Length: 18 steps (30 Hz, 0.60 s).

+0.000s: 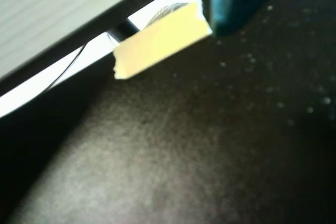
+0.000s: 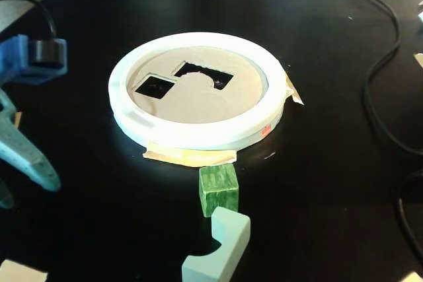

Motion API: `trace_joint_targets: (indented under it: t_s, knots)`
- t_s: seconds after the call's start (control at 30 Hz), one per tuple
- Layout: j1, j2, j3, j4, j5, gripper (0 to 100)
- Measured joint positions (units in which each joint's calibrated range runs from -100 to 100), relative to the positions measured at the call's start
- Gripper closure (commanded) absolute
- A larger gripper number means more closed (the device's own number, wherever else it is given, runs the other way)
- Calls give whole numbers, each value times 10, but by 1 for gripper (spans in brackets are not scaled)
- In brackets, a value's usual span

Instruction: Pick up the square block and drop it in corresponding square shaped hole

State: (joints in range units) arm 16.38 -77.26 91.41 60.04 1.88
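Nearest the fixed camera sits the pale mint block with a curved notch [image 2: 218,249], and touching its far corner is the small dark green marbled cube, the square block [image 2: 219,189], resting on the black tabletop [image 2: 317,183] just in front of the ring.

Reading that view from its left: my pale blue gripper [image 2: 26,156] reaches in at the left edge, well apart from the cube, one long finger [image 2: 30,156] slanting down toward the table. My fingers are apart, though only that one shows clearly. Nothing is between them that I can see. Next comes the white plastic ring [image 2: 198,138] around the tan cardboard disc [image 2: 192,100]. In the disc, the small dark square shaped hole [image 2: 154,86] lies left of the wider cutout with a curved edge [image 2: 205,74]. Strips of yellowish masking tape [image 2: 192,156] hold the ring down at its near and right edges. A black cable [image 2: 380,70] loops along the right.

The wrist view shows only blurred dark table, a piece of that pale tape [image 1: 160,43] and a teal finger tip [image 1: 236,3] at the top; neither cube nor hole appears.

I judge the task at its start: the cube is ungrasped. Next I should swing right, come down over the cube with fingers spread, and avoid nudging the mint block beside it.
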Motion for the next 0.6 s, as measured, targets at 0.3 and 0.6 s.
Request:
trace_joint_targets:
  t_s: [0.3, 0.6]
  knots:
    - [-2, 0, 0, 0, 0, 5]
    - [-2, 0, -32, -4, 0, 5]
